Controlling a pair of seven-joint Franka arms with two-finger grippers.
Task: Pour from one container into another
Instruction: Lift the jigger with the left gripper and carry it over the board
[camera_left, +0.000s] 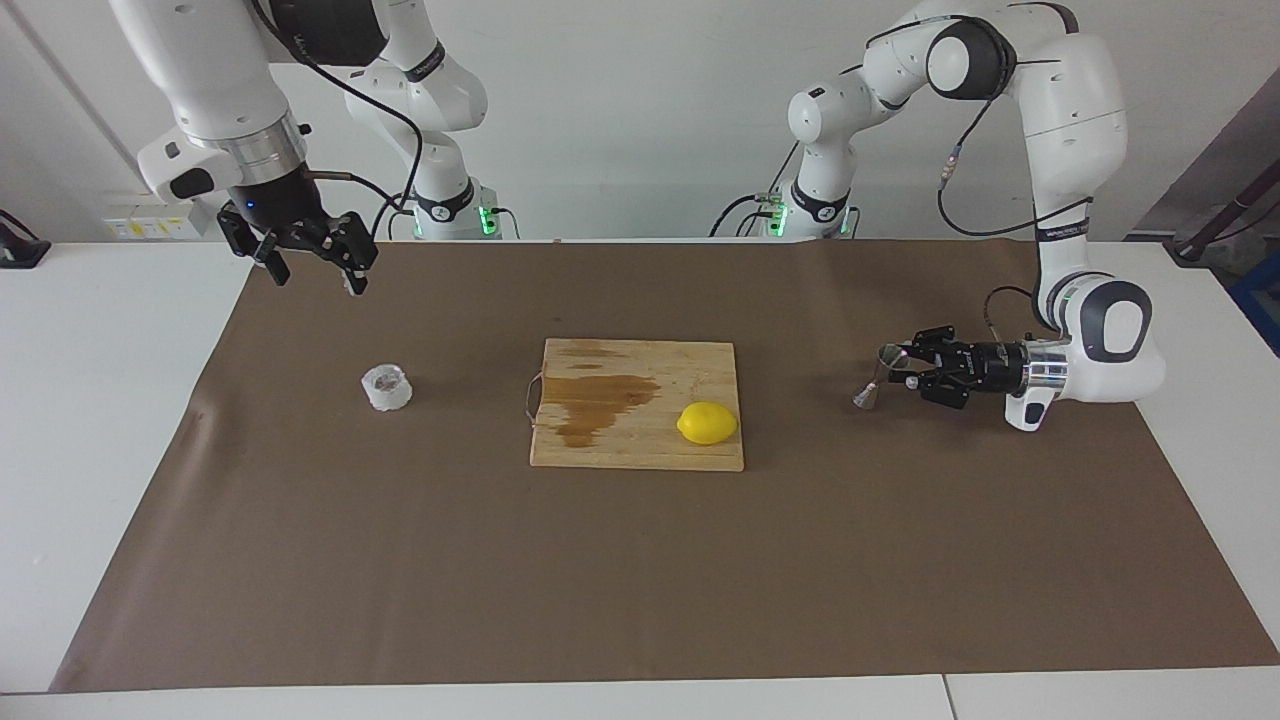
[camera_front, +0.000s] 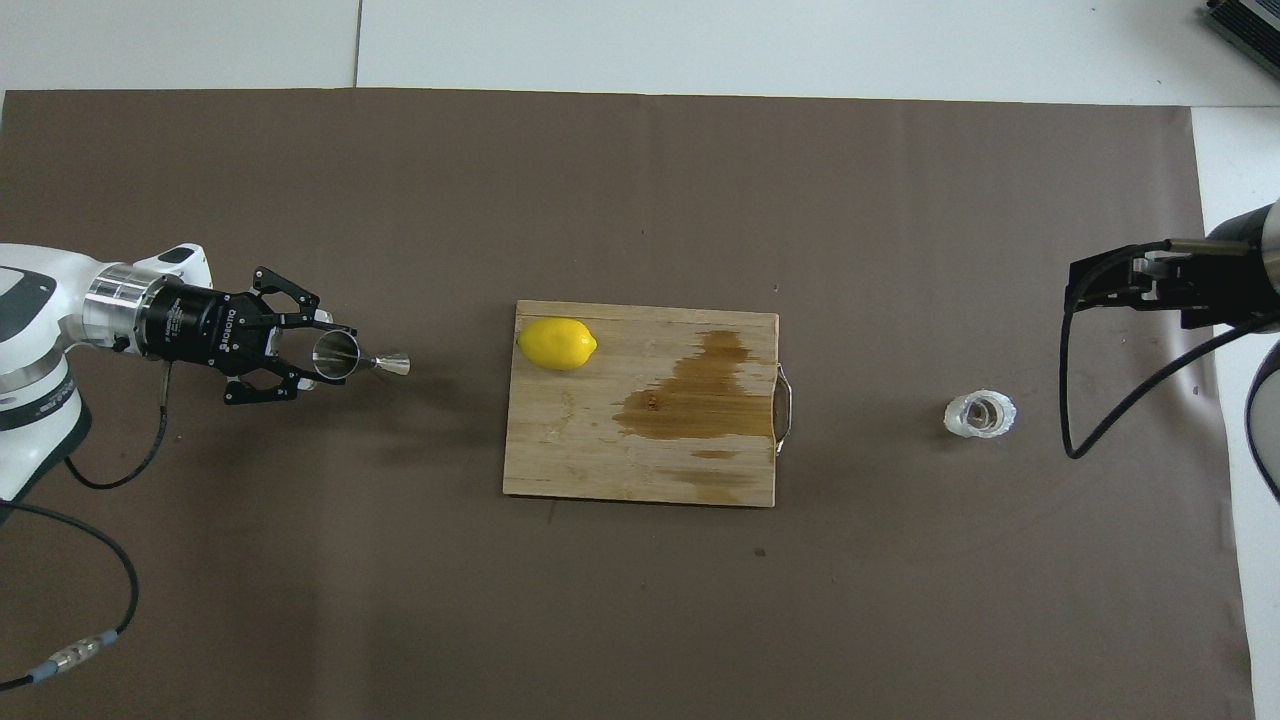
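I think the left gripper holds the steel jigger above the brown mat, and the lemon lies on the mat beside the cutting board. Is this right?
Not quite. The lemon lies on the cutting board itself, at a corner, as the overhead view shows. The rest holds: the left gripper holds the steel jigger above the brown mat.

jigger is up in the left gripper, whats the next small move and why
Probably carry the jigger on toward the cup. The left gripper grips it above the brown mat, with the cutting board between them; the right gripper waits open above the mat.
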